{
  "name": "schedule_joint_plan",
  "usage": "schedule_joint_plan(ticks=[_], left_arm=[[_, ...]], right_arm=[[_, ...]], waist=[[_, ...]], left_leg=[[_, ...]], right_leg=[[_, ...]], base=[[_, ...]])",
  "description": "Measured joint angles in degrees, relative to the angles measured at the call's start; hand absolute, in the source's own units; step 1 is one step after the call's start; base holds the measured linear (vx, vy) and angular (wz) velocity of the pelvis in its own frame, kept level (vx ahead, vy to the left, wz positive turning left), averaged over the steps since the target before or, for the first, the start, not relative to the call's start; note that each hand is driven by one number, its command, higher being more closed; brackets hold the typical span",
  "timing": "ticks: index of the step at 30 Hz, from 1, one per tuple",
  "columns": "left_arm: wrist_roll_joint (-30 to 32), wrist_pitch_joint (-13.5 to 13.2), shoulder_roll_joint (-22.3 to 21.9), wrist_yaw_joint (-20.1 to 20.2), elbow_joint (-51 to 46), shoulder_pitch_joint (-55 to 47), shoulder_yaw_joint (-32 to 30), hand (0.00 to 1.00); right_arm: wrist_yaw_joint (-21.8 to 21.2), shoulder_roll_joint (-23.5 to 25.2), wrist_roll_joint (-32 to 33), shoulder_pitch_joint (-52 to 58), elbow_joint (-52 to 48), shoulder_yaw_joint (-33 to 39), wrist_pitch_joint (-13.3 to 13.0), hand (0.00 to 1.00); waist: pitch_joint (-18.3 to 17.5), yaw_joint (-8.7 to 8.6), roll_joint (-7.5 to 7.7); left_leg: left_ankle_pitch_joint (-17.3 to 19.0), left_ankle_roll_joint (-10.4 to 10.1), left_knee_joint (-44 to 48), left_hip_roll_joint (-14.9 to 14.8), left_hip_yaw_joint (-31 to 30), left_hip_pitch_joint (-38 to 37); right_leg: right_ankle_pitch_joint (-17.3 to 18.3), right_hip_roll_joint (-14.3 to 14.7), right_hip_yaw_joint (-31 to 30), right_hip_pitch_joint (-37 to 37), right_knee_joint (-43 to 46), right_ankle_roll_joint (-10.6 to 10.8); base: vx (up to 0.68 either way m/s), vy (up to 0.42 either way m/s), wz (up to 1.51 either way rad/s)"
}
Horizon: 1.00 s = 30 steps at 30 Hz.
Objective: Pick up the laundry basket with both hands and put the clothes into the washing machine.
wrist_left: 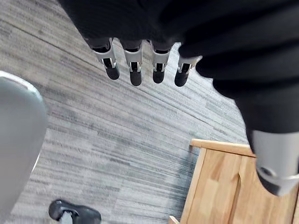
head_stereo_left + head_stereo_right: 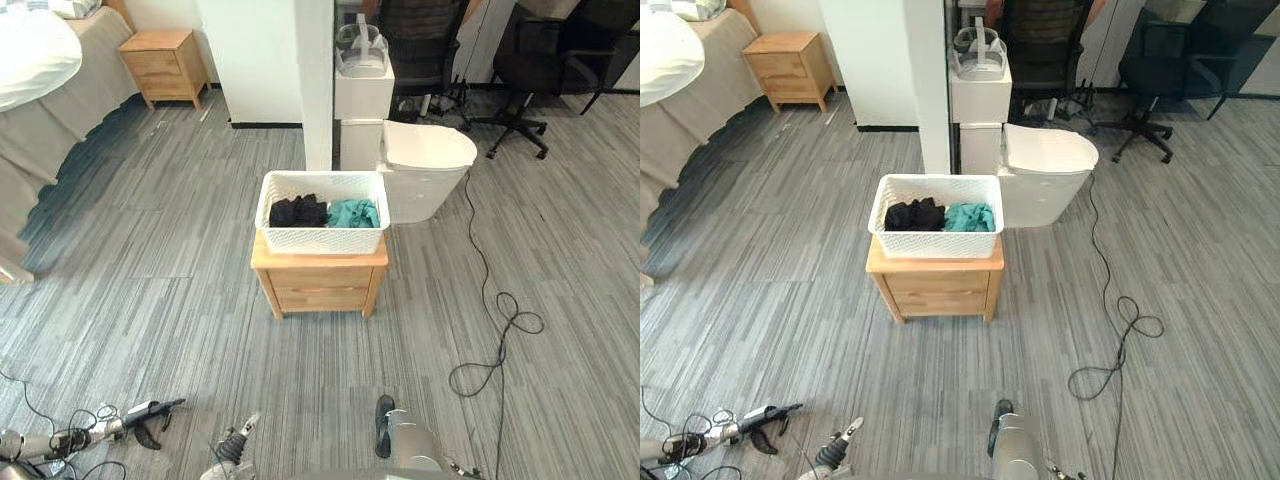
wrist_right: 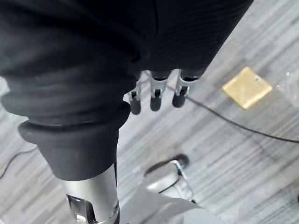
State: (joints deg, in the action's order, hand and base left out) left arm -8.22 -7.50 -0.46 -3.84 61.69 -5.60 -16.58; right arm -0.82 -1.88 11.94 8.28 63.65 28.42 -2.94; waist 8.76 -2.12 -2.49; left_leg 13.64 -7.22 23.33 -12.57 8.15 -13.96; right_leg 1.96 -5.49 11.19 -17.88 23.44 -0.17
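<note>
**Left eye view:** The white laundry basket (image 2: 320,240) sits upright on a small wooden desk (image 2: 320,287) with drawer fronts, in the middle of the grey plank floor (image 2: 150,300). Inside lie a black garment (image 2: 297,211) on the robot's left and a teal garment (image 2: 353,212) on the right, touching each other. A white pillar (image 2: 318,80) stands just behind the basket. A bed (image 2: 40,110) is well apart to the left.

**Right eye view:** Same arrangement. Nothing is in contact with the basket's rim or walls.

**Left wrist view:** The left hand (image 1: 135,70) hangs over the floor with its fingers straight, nothing in its grasp. A corner of the desk shows nearby, untouched.

**Right wrist view:** The right hand (image 3: 156,95) hangs over the floor with fingers extended and thumb apart, holding nothing. A small yellow-brown square (image 3: 246,87) lies on the floor beyond the fingertips.
</note>
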Motion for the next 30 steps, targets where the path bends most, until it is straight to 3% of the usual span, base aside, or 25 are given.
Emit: schedule_joint_plan(ticks=[1,2,3,4,5,6,7,9,12,13,14,15,16,17,19,20,23,27,28,29,30], left_arm=[[-0.1,0.0,-1.5,0.0,-0.8,0.0,-3.0,0.00],[-0.2,-0.1,-1.8,0.0,-1.2,-0.1,-4.5,0.00],[-0.4,-0.3,-1.6,0.0,-1.5,-0.2,-5.8,0.00],[-1.4,-0.4,-0.9,-0.1,-2.1,-0.1,-5.9,0.00],[-1.9,-0.5,-0.3,0.0,-2.8,-0.1,-5.2,0.00],[-2.4,-0.6,0.1,0.0,-3.2,-0.1,-4.7,0.00],[-2.6,-0.8,0.7,0.0,-4.0,0.0,-3.1,0.00],[-2.7,-0.7,0.6,-0.1,-5.1,-0.1,-1.3,0.00],[-4.6,-0.7,0.4,-0.3,-8.1,-0.5,2.0,0.00],[-5.2,-0.7,0.3,-0.5,-9.4,-0.7,2.8,0.00],[-6.1,-0.8,0.2,-0.8,-9.7,-0.6,3.2,0.00],[-6.8,-0.9,0.1,-1.2,-9.7,-0.7,3.4,0.00],[-7.5,-1.0,0.1,-1.6,-9.7,-0.7,3.4,0.00],[-8.6,-1.1,0.4,-1.9,-9.7,-0.9,3.3,0.00],[-9.5,-1.5,0.7,-2.6,-10.5,-2.0,3.1,0.00],[-10.2,-1.5,1.1,-2.7,-10.5,-2.1,3.1,0.00],[-10.9,-1.5,1.7,-2.8,-11.3,-3.4,1.3,0.00],[-11.5,-1.5,3.9,-3.6,-14.2,-3.1,-2.5,0.00],[-11.5,-1.5,4.0,-3.9,-15.5,-3.1,-3.4,0.00],[-12.4,-1.4,4.1,-4.2,-19.8,-3.3,-5.6,0.00],[-12.8,-1.4,4.1,-4.5,-22.4,-3.5,-6.9,0.00]], right_arm=[[-0.6,-0.5,0.1,0.0,-0.2,0.0,0.0,0.00],[-0.5,-0.6,0.4,0.1,-0.4,-0.1,0.1,0.00],[-0.5,-0.7,1.0,0.1,-0.5,-0.5,0.0,0.00],[-0.3,-0.8,1.5,-0.1,-0.4,-1.8,-0.1,0.00],[-0.3,-1.0,1.8,-0.4,-0.4,-3.3,-0.3,0.00],[-0.3,-1.1,2.1,-0.9,-0.4,-4.4,-0.3,0.00],[-0.2,-1.5,3.0,-1.9,-1.1,-6.7,-0.6,0.00],[-0.1,-2.1,4.4,-2.8,-5.7,-8.2,-0.7,0.00],[1.0,-1.9,6.5,-2.8,-18.9,-9.2,-1.1,0.00],[1.9,-2.2,7.3,-2.9,-23.6,-8.6,-2.1,0.00],[2.7,-2.3,8.1,-3.7,-26.4,-7.8,-3.4,0.00],[3.4,-2.5,8.3,-4.1,-27.7,-7.4,-3.6,0.00],[4.4,-3.1,8.3,-4.2,-29.8,-6.4,-4.2,0.00],[5.3,-2.5,8.3,-4.2,-31.0,-5.5,-4.4,0.00],[6.7,-1.0,8.5,-3.9,-33.5,-4.0,-4.5,0.00],[7.4,-0.2,9.7,-3.3,-35.3,-2.9,-4.5,0.00],[8.4,1.7,13.1,-1.2,-42.0,-0.7,-4.6,0.00],[8.4,1.5,15.7,-0.1,-44.4,-0.3,-5.1,0.00],[8.4,1.5,16.2,0.2,-45.4,-0.6,-5.3,0.00],[8.3,1.6,17.5,0.9,-48.3,-1.6,-5.4,0.00],[8.2,1.5,17.9,1.1,-49.3,-2.3,-5.5,0.00]], waist=[[0.1,-0.02,-0.91],[0.2,0.01,-1.17],[0.8,0.47,-0.69],[1.2,1.47,-0.84],[1.8,1.61,0.65],[1.9,1.69,1.23],[1.8,1.90,1.84],[2.0,1.91,1.46],[2.1,2.81,1.43],[2.1,2.88,1.44],[2.0,2.98,1.24],[1.9,2.99,1.01],[1.4,3.01,0.25],[1.1,3.13,1.18],[-0.2,3.16,3.36],[-0.5,3.12,3.77],[-0.7,2.88,2.41],[-0.9,2.82,1.80],[-0.9,2.81,1.93],[-1.0,2.93,3.16],[-0.8,2.89,3.99]], left_leg=[[-4.4,3.9,11.6,-2.4,-2.0,5.8],[-8.5,6.0,17.4,-3.9,-2.9,8.7],[-11.9,7.3,29.3,-7.4,-3.6,13.8],[-11.0,7.4,37.8,-10.1,-2.2,17.1],[-10.1,7.7,41.0,-10.7,-0.8,19.4],[-9.3,7.5,41.4,-10.5,0.4,20.6],[-8.2,6.6,39.7,-9.9,3.1,23.0],[-7.0,5.0,32.0,-8.8,6.6,25.0],[-6.4,3.4,11.0,-3.4,7.9,26.6],[-6.8,2.9,1.4,-0.3,6.4,26.1],[-8.4,1.1,-5.8,1.9,4.7,25.5],[-9.3,1.1,-8.5,2.6,4.3,25.1],[-13.4,3.0,-11.5,3.1,4.2,24.1],[-15.5,4.8,-12.2,4.9,4.7,22.8],[-14.5,6.1,-14.9,8.2,6.9,21.1],[-13.5,6.8,-16.1,9.9,7.9,20.0],[-12.9,8.7,-19.5,11.9,8.8,14.5],[-12.4,8.9,-21.0,10.4,7.3,12.0],[-12.2,8.5,-20.9,10.3,7.2,12.0],[-11.3,7.2,-19.9,10.9,6.7,12.0],[-10.9,6.9,-19.0,11.4,6.1,12.0]], right_leg=[[2.2,1.9,1.2,1.4,0.0,-1.3],[3.1,3.0,1.7,2.7,-0.4,-2.1],[4.5,5.2,2.1,6.0,-1.7,-3.4],[5.1,7.0,2.1,10.6,-3.9,-4.5],[5.3,7.5,1.9,13.9,-6.3,-4.8],[5.3,7.5,1.7,15.6,-7.9,-4.8],[5.3,7.4,1.2,18.5,-10.6,-4.8],[5.3,7.4,1.0,21.9,-13.7,-4.7],[5.9,6.6,0.8,24.3,-16.0,-3.7],[6.5,5.9,1.0,24.5,-16.1,-2.6],[7.4,5.3,1.0,24.8,-16.0,-1.3],[7.9,5.2,0.9,25.0,-15.8,-0.5],[9.0,5.1,0.6,25.5,-15.4,0.8],[10.4,3.3,0.1,25.8,-14.5,2.8],[12.3,-0.4,-0.8,25.3,-12.7,4.6],[12.8,-2.3,-1.8,24.5,-10.4,5.2],[13.5,-4.9,-4.0,20.3,2.3,5.6],[15.5,-4.2,-3.0,15.4,1.3,5.4],[15.0,-4.3,-3.3,15.1,-0.4,5.3],[9.8,-5.0,-3.5,14.4,-4.7,4.4],[8.6,-5.7,-3.5,14.3,-5.4,5.9]], base=[[0.39,-0.325,0.03],[0.50,-0.369,-0.01],[0.51,-0.343,-0.19],[0.57,-0.386,-0.21],[0.37,-0.252,-0.17],[0.36,-0.268,-0.09],[0.31,-0.216,-0.09],[0.34,-0.184,-0.02],[0.29,-0.024,0.02],[0.25,0.082,0.08],[0.23,0.106,0.09],[0.24,0.160,0.00],[0.31,0.253,-0.07],[0.31,0.261,-0.08],[0.33,0.223,-0.13],[0.32,0.197,-0.24],[0.25,0.192,-0.17],[0.22,0.050,0.14],[0.18,-0.074,0.34],[0.11,-0.078,0.27],[0.14,-0.136,0.43]])
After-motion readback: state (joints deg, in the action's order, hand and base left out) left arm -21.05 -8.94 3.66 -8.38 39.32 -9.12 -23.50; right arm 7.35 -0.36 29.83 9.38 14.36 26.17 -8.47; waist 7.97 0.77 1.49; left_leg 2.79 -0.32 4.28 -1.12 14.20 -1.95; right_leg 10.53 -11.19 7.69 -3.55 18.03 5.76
